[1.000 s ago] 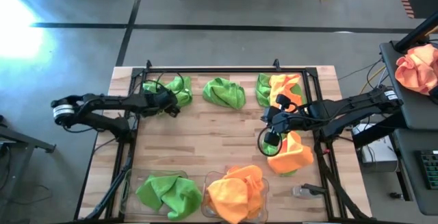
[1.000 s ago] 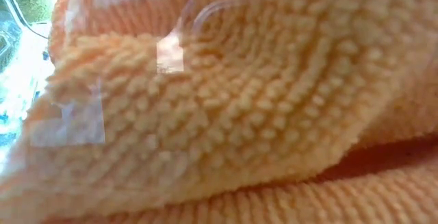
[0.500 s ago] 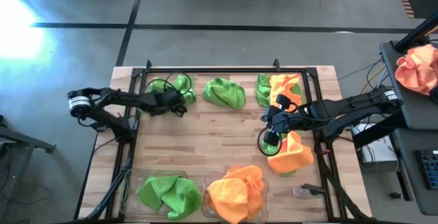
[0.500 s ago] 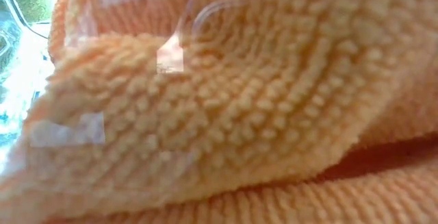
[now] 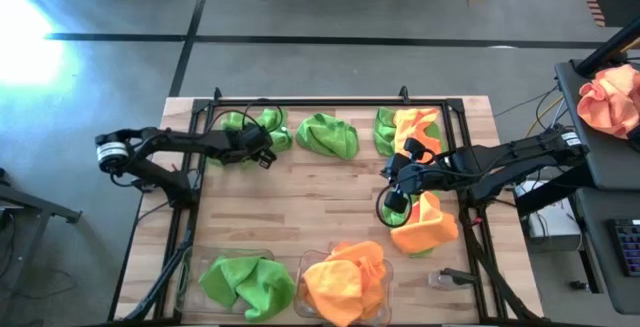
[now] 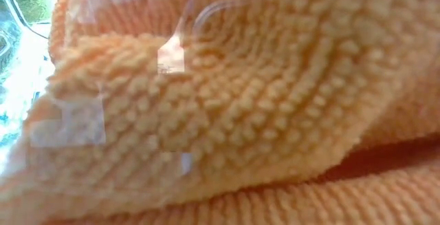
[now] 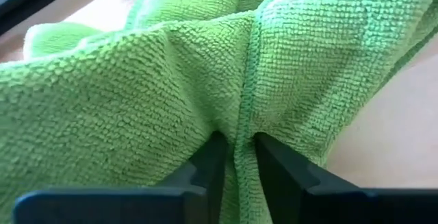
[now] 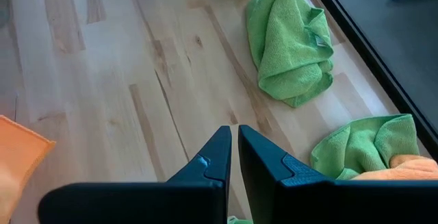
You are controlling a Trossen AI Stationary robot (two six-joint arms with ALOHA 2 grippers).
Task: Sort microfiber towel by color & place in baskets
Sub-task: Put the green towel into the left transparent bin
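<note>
My left gripper [image 5: 264,153] is at the far left of the table, shut on a lime green towel [image 5: 252,126]. A second green towel [image 5: 328,135] lies at far centre. A green and orange pile [image 5: 408,129] lies at far right. My right gripper [image 5: 394,204] is shut and holds nothing, hovering over bare wood beside an orange towel [image 5: 427,223]. Two clear baskets stand at the near edge. The left one [image 5: 192,267] holds green towels and the right one [image 5: 386,272] holds orange towels. My left gripper [image 7: 236,148] pinches a gathered fold of the green towel, where a hemmed edge [image 7: 246,114] runs down between the two fingers [image 7: 205,166]. The arm reaches in from the table's left. The cloth bunches up around the fingertips, and the rest of it spreads over the wood beyond them.
A black frame rail [image 5: 300,102] runs around the table's far edge and sides. Bare wood [image 5: 300,202] lies between the far towels and the baskets. Orange cloth [image 6: 220,115] pressed against clear plastic fills the low view. A peach bundle [image 5: 610,102] sits off the table at right.
My left gripper has moved a short way toward the table's right, along the near side of the far-left green towel. That towel's shape has shifted with it. The right arm has kept still.
</note>
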